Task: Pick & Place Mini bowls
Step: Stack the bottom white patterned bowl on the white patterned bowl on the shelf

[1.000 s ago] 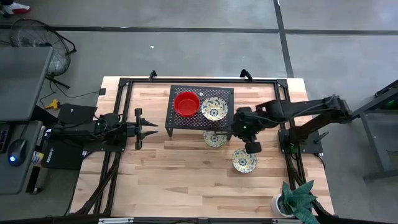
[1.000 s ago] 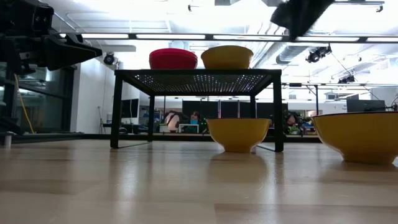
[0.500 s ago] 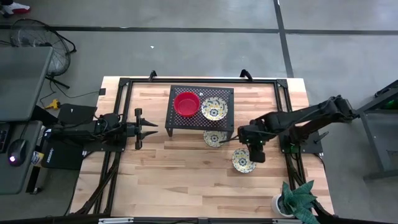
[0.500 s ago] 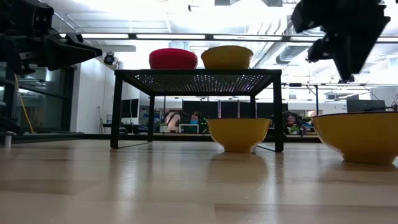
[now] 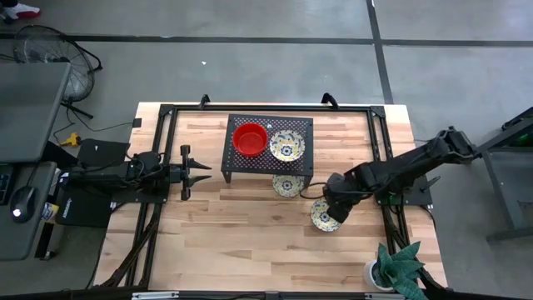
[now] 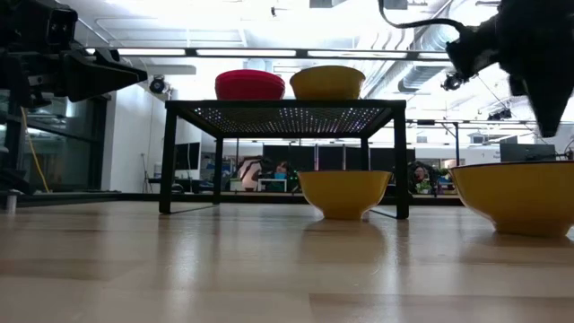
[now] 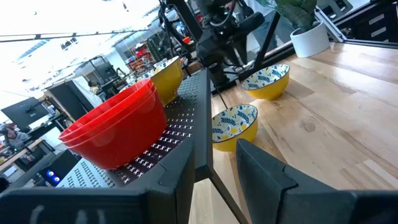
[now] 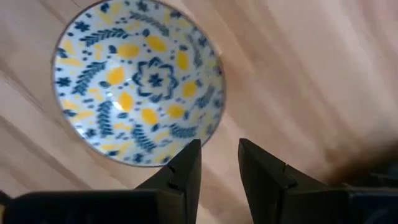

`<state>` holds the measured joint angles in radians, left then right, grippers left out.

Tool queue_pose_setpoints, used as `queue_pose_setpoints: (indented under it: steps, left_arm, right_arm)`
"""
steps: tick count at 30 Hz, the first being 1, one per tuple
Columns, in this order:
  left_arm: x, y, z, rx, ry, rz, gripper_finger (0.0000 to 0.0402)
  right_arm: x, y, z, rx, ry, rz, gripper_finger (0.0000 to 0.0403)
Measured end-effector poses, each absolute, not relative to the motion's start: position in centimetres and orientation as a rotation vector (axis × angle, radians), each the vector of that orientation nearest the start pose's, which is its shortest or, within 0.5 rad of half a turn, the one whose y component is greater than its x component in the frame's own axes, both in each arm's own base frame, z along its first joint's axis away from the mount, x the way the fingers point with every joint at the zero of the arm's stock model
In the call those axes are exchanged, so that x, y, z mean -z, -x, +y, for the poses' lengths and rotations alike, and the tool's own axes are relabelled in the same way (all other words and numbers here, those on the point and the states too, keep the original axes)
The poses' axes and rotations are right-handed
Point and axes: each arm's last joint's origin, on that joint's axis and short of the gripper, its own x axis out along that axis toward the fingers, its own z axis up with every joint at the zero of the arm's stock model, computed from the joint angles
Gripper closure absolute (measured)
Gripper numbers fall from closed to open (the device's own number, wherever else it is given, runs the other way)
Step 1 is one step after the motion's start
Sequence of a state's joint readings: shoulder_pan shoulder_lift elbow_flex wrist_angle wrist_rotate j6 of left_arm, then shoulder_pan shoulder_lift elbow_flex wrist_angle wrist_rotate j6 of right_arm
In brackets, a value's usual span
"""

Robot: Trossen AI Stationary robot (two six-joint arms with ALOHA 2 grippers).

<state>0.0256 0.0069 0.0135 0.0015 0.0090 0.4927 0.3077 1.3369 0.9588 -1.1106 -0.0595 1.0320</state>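
**Right hand poised over the outlying floral bowl**

Wooden planks make up the desk [image 5: 216,237], with a black perforated rack [image 5: 268,143] near its far middle and an open workshop beyond. On the rack sit a stack of red bowls [image 5: 249,138] and one floral bowl [image 5: 287,146]. A second floral bowl [image 5: 287,185] rests on the desk at the rack's near edge, partly under it. The third floral bowl [image 5: 325,217] lies apart on the bare wood toward the right arm

The right hand [image 5: 336,210] hangs directly over that third bowl's rim; its wrist view shows the two fingers a narrow gap apart, holding nothing, with the bowl's edge just ahead of the tips. The left hand [image 5: 190,172] waits beside the rack's left end, fingers slightly parted and empty

Judging by this, the step in hand is the reach for the outlying bowl. The next move probably calls for lowering so one finger goes inside the rim and one outside, then pinching the wall before lifting toward the rack

No brand, label or writing can be read anywhere
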Motion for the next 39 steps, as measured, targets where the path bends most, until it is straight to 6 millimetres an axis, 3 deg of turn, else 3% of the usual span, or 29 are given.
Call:
queue_pose_setpoints:
  steps: [12,24,34,39]
  left_arm:
    - [-16.8,-9.7,0.2,-0.018,-0.493,-0.004,0.0289]
    - [-16.8,-9.7,0.2,-0.018,-0.493,-0.004,0.0289]
    - [-16.8,-9.7,0.2,-0.018,-0.493,-0.004,0.0289]
    - [-16.8,-9.7,0.2,-0.018,-0.493,-0.004,0.0289]
  right_arm:
    - [-22.8,-19.9,9.1,0.72,-0.821,1.352,0.0308]
    - [-20.8,-20.6,10.8,0.875,-0.861,1.335,0.0306]
    - [-19.9,-21.0,11.3,0.934,-0.887,1.337,0.023]
    - [-18.8,-21.1,11.5,0.914,-0.942,1.341,0.0218]
